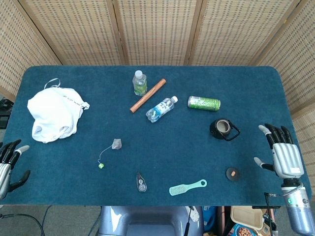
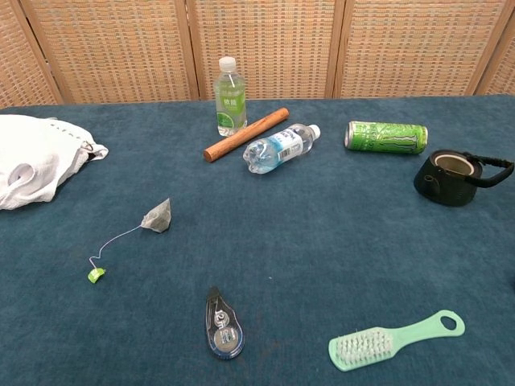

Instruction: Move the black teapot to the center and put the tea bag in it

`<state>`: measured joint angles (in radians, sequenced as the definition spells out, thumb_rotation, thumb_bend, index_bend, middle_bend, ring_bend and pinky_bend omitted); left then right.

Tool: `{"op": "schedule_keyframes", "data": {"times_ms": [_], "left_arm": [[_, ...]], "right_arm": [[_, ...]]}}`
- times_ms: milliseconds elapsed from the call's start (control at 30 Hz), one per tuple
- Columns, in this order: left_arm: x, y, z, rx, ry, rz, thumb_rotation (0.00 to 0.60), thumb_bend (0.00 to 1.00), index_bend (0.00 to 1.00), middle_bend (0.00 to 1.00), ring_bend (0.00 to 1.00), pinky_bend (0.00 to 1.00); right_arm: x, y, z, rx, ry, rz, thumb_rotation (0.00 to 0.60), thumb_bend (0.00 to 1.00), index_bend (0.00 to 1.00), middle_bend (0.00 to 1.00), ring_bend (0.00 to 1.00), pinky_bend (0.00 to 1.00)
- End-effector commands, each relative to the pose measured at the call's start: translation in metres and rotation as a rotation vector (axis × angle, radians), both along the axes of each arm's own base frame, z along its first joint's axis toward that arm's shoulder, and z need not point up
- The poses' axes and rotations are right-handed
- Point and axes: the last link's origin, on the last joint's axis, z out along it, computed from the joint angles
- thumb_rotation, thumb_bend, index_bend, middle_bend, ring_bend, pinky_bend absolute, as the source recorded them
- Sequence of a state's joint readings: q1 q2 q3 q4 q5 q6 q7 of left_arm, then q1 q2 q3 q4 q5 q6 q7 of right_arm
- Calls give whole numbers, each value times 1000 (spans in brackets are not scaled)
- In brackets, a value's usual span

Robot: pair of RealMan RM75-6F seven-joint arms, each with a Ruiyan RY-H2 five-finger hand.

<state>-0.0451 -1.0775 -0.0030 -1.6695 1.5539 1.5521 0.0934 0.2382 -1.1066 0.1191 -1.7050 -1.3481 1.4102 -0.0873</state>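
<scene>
The black teapot (image 1: pixel 222 129) (image 2: pixel 451 177) stands lidless on the right side of the blue table, its handle pointing right. Its small dark lid (image 1: pixel 233 174) with an orange knob lies nearer the front edge. The tea bag (image 1: pixel 116 143) (image 2: pixel 158 216) lies left of centre, its string running to a green tag (image 1: pixel 101 165) (image 2: pixel 96 275). My right hand (image 1: pixel 281 153) hovers open at the right front edge, right of the teapot and apart from it. My left hand (image 1: pixel 9 164) is open at the front left corner, far from the tea bag. Neither hand shows in the chest view.
A white cloth (image 1: pixel 53 114) lies at the left. At the back middle are an upright green-label bottle (image 1: pixel 140 82), a wooden stick (image 1: pixel 147 95), a lying water bottle (image 1: pixel 161 108) and a green can (image 1: pixel 204 103). A correction-tape dispenser (image 1: pixel 141 182) and a mint brush (image 1: pixel 186 187) lie near the front.
</scene>
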Motion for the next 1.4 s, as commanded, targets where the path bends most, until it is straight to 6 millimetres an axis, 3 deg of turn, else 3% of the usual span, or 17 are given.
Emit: {"op": "schedule_keyframes", "data": {"times_ms": [33, 467, 767, 1100, 1400], "left_arm": [[0, 1, 1, 0, 6, 0, 600, 358, 194, 105, 103, 30], [9, 16, 4, -10, 35, -14, 600, 358, 194, 105, 103, 30], [15, 34, 12, 6, 58, -26, 600, 357, 194, 104, 103, 30], [17, 43, 14, -5, 69, -12, 600, 357, 194, 104, 103, 30], [16, 46, 13, -13, 72, -4, 600, 357, 194, 105, 103, 29]], "right_arm": [[1, -3, 0, 15, 3, 10, 600, 297, 230, 222, 229, 379], [19, -34, -5, 125, 45, 96, 600, 349, 306, 270, 369, 494], [45, -80, -24, 270, 131, 195, 600, 422, 358, 300, 451, 505], [51, -105, -41, 352, 209, 221, 600, 451, 361, 321, 549, 551], [48, -115, -47, 369, 287, 229, 600, 467, 428, 393, 645, 667]]}}
